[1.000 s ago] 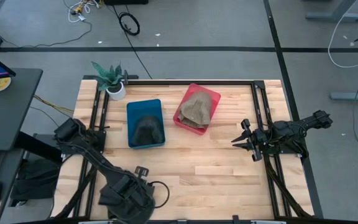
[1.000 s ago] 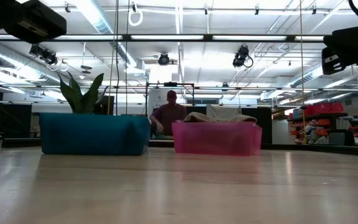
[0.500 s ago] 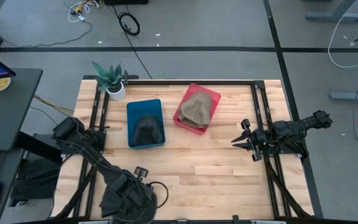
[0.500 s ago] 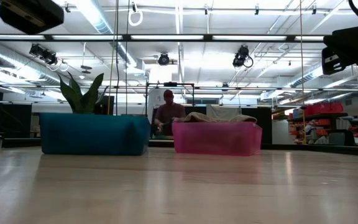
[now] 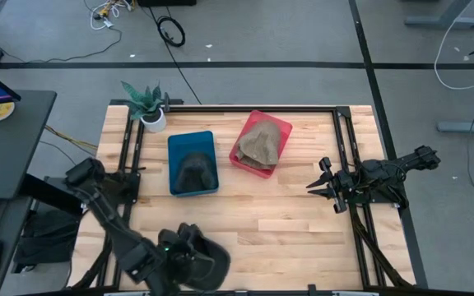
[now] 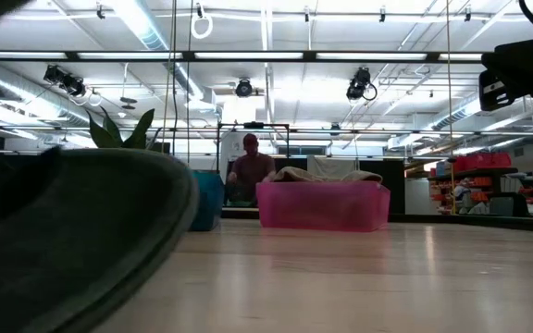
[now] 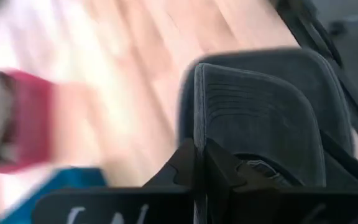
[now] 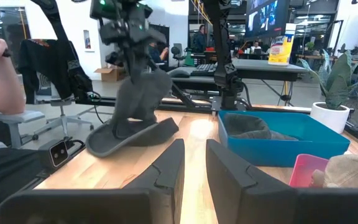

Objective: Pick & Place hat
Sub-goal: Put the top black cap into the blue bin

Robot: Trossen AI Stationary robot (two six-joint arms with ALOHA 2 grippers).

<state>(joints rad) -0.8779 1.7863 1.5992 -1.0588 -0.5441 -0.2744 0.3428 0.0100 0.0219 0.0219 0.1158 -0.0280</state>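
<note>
— What's the left gripper (image 8: 124,25) got?
— It's clamped on a dark grey hat (image 8: 135,115), holding it just above the near edge of the table (image 5: 303,222)

— And the right gripper (image 5: 323,186)?
— It waits at the table's right side, fingers parted, holding nothing

— The bins?
— The blue bin (image 5: 193,163) has a dark hat, the pink bin (image 5: 260,143) a tan one

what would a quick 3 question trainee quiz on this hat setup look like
1. True or false: the left hand holds a dark hat.
2. Which bin holds the tan hat? A blue bin, B pink bin.
3. Fill in: the right hand is ____ and holds nothing.

Key: 1 true; 2 B; 3 open
</note>
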